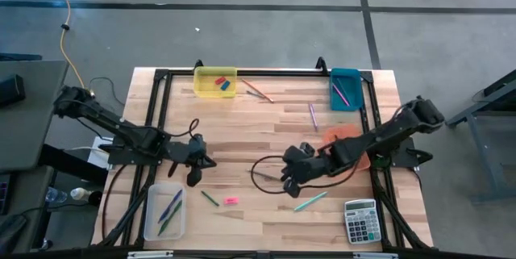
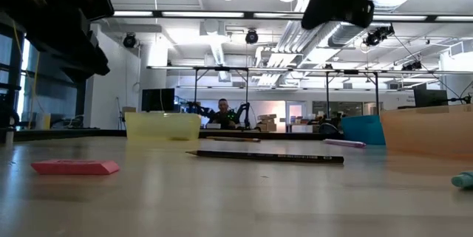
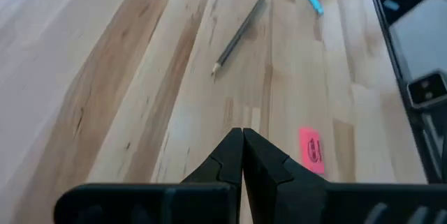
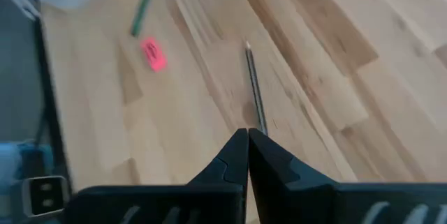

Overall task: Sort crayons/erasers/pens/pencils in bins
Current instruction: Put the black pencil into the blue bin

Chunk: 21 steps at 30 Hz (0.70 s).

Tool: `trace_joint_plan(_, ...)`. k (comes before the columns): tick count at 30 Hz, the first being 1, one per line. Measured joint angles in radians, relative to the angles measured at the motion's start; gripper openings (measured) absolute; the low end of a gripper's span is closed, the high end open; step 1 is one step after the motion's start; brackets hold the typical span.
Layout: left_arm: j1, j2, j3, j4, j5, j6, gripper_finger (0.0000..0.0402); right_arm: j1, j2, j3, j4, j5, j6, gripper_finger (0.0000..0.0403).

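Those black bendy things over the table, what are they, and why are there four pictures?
They are two robot arms. Each ends in an end effector, a two-fingered pincher. One camera looks down from above, one sits level with the tabletop, and one rides on each wrist. The left end effector and the right end effector are both shut and hold nothing. On the wooden table lie a pink eraser, a dark pencil and four bins, including a yellow bin with erasers inside, plus a calculator.
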Motion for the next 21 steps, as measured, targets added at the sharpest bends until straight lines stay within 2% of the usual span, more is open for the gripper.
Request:
trace_joint_plan(3,-0.028,0.003,0.000,-0.012,-0.049,-0.047,0.0000,-0.004,0.065,0.000,0.007,-0.007,0.010,0.0028)
trace_joint_plan(6,-0.037,0.003,0.000,-0.047,-0.094,-0.095,0.0000,-0.028,0.146,0.029,0.009,-0.040,0.010,0.0068)
trace_joint_plan(10,-0.036,0.003,0.000,-0.052,-0.104,-0.085,0.0000,-0.058,0.272,0.109,0.010,-0.077,-0.006,0.0123)
trace_joint_plan(13,-0.036,0.003,0.000,-0.052,-0.104,-0.084,0.0000,-0.068,0.364,0.185,-0.018,-0.097,-0.045,0.0150)
trace_joint_plan(16,-0.036,0.003,0.000,-0.052,-0.100,-0.082,0.0000,-0.081,0.442,0.262,-0.083,-0.110,-0.068,0.0161)
trace_joint_plan(21,-0.036,0.003,0.000,-0.052,-0.091,-0.068,0.0000,-0.105,0.533,0.336,-0.130,-0.140,-0.106,0.0156)
